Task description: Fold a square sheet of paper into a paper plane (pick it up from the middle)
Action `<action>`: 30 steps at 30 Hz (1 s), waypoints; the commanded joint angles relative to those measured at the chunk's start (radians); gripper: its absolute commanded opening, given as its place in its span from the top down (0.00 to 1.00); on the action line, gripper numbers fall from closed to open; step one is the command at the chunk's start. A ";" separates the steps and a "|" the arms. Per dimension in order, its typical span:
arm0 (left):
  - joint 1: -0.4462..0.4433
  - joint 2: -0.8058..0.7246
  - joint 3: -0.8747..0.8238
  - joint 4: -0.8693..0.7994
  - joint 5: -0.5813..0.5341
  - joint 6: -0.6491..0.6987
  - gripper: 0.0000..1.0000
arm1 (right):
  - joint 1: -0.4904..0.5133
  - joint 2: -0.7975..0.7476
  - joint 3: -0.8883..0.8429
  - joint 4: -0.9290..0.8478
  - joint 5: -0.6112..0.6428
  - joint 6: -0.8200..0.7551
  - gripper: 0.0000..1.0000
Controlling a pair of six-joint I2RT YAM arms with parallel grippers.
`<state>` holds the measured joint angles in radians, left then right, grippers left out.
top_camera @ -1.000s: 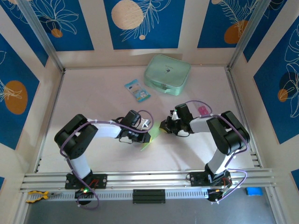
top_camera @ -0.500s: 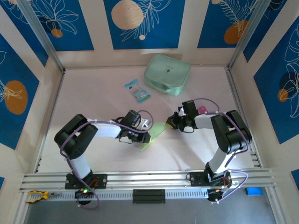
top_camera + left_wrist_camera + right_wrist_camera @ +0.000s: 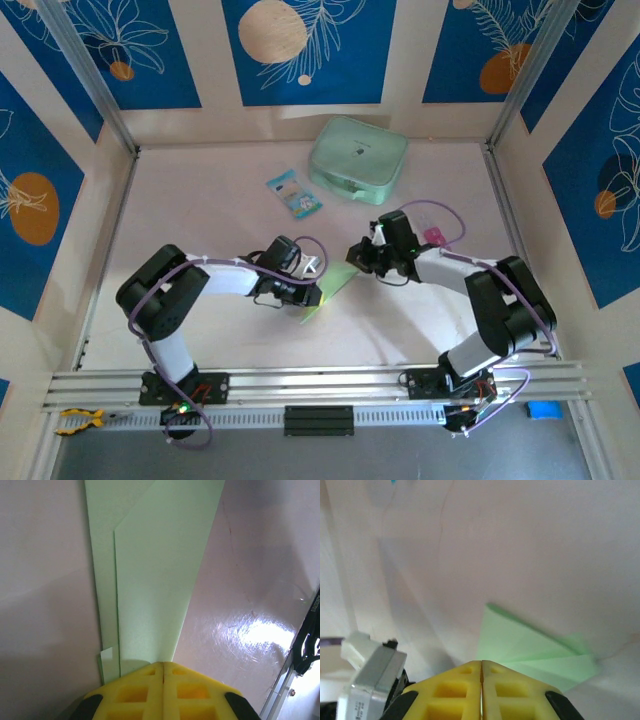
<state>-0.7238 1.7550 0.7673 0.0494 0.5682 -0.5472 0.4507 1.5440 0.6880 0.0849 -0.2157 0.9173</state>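
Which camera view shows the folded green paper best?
The left wrist view. There the paper is large and sharp, and its overlapping layers and edges are clear. The top external view shows the paper as a small thin green sliver. The right wrist view shows a slightly blurred pointed part.

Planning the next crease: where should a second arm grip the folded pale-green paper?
Probably the end of the folded pale-green paper toward the right arm, edge-on from that side: it is thin and layered, and the left gripper clamps the other end.

Thin, matt paper plane (image 3: 150, 570); smooth, glossy, lightly scratched table (image 3: 250, 630).
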 commanded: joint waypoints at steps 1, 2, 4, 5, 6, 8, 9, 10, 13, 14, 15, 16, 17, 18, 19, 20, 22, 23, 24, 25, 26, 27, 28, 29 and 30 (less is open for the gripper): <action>0.004 0.031 -0.057 -0.147 -0.051 0.022 1.00 | 0.046 0.059 -0.001 0.008 0.022 0.019 0.92; 0.005 0.029 -0.057 -0.147 -0.050 0.023 1.00 | 0.049 0.079 -0.011 0.021 0.028 0.028 0.92; 0.005 0.026 -0.061 -0.131 -0.032 0.022 1.00 | 0.045 0.119 -0.024 0.042 0.029 0.034 0.94; 0.005 0.022 -0.064 -0.120 -0.019 0.021 1.00 | 0.040 0.140 -0.027 0.039 0.032 0.033 0.95; 0.004 0.012 -0.068 -0.109 -0.006 0.023 1.00 | 0.036 0.155 -0.032 0.042 0.035 0.032 0.96; 0.004 -0.013 -0.074 -0.096 0.005 0.022 1.00 | 0.032 0.176 -0.044 0.045 0.035 0.033 0.97; 0.004 -0.029 -0.074 -0.093 0.011 0.020 1.00 | 0.032 0.183 -0.051 0.048 0.035 0.035 0.98; 0.005 -0.045 -0.075 -0.090 0.017 0.017 1.00 | 0.034 0.186 -0.058 0.054 0.035 0.037 0.98; 0.003 -0.099 -0.071 -0.060 0.035 -0.007 0.99 | 0.035 0.192 -0.073 0.072 0.029 0.045 0.98; 0.004 -0.116 -0.066 -0.042 0.044 -0.020 0.98 | 0.035 0.192 -0.074 0.073 0.029 0.046 0.98; 0.004 -0.133 -0.057 -0.028 0.047 -0.027 0.97 | 0.036 0.192 -0.074 0.071 0.029 0.047 0.98; 0.002 -0.141 -0.047 -0.016 0.048 -0.033 0.96 | 0.036 0.192 -0.073 0.070 0.030 0.047 0.98; 0.001 -0.144 -0.036 -0.002 0.048 -0.038 0.96 | 0.038 0.192 -0.073 0.071 0.029 0.046 0.98; 0.002 -0.140 -0.023 0.013 0.054 -0.035 0.95 | 0.038 0.195 -0.071 0.070 0.031 0.047 0.98; 0.001 -0.130 -0.012 0.023 0.060 -0.033 0.94 | 0.039 0.197 -0.070 0.067 0.032 0.048 0.98; 0.001 -0.112 0.003 0.035 0.071 -0.028 0.94 | 0.039 0.198 -0.068 0.063 0.032 0.048 0.98; -0.001 -0.066 0.032 0.056 0.090 -0.027 0.94 | 0.039 0.203 -0.070 0.061 0.035 0.054 0.98; -0.004 -0.040 0.050 0.059 0.094 -0.026 0.94 | 0.040 0.202 -0.070 0.061 0.038 0.058 0.98; -0.007 -0.013 0.074 0.058 0.106 -0.027 0.94 | 0.042 0.203 -0.073 0.062 0.039 0.061 0.98; -0.011 0.008 0.093 0.054 0.120 -0.025 0.93 | 0.044 0.203 -0.074 0.062 0.041 0.060 0.98; -0.015 0.027 0.120 0.033 0.118 -0.014 0.92 | 0.045 0.203 -0.076 0.058 0.041 0.061 0.98; -0.018 0.038 0.138 0.011 0.110 0.002 0.92 | 0.046 0.203 -0.076 0.052 0.041 0.058 0.98; -0.021 0.048 0.152 -0.009 0.098 0.021 0.92 | 0.047 0.203 -0.077 0.044 0.043 0.056 0.98; -0.023 0.057 0.163 -0.025 0.087 0.037 0.92 | 0.047 0.202 -0.079 0.038 0.045 0.055 0.98; -0.023 0.063 0.171 -0.039 0.074 0.046 0.91 | 0.046 0.199 -0.082 0.036 0.047 0.054 0.98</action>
<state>-0.7364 1.7977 0.9001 0.0654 0.6392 -0.5514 0.4915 1.6993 0.6456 0.2256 -0.2390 0.9710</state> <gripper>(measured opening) 0.086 0.063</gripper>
